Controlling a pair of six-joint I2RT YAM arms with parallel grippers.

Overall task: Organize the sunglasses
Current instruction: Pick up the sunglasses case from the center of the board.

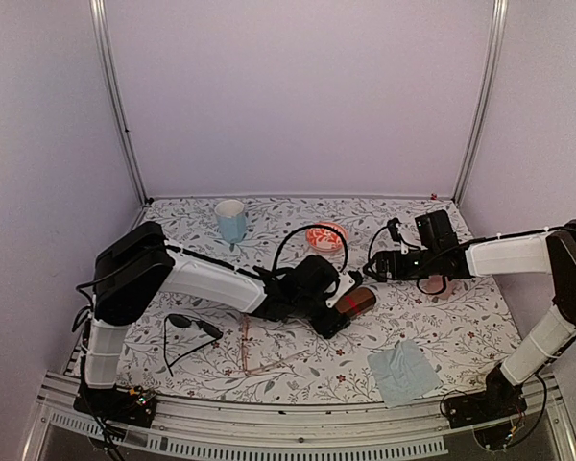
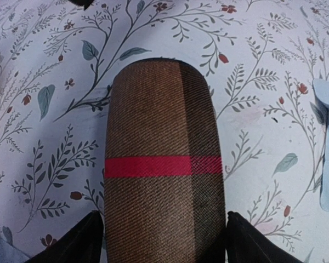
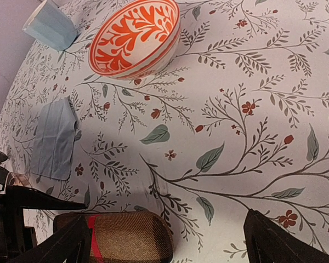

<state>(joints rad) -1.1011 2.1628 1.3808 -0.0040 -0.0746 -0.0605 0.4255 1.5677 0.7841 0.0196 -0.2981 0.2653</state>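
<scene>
The black sunglasses [image 1: 187,327] lie open on the table at the front left. The thin pinkish clear-lens pair [image 1: 261,351] lies just right of them. My left gripper [image 1: 350,305] reaches to mid-table and is shut on the brown case with a red band [image 2: 163,164]. One finger presses each long side of that case. My right gripper [image 1: 382,264] hovers open just right of the case's far end [image 3: 126,235], holding nothing. A pink case [image 1: 442,285] peeks out under the right arm.
An orange-patterned bowl [image 1: 325,236] and a light blue cup [image 1: 231,220] stand at the back. A blue-grey cloth [image 1: 403,373] lies at the front right. Grey walls enclose the floral table on three sides.
</scene>
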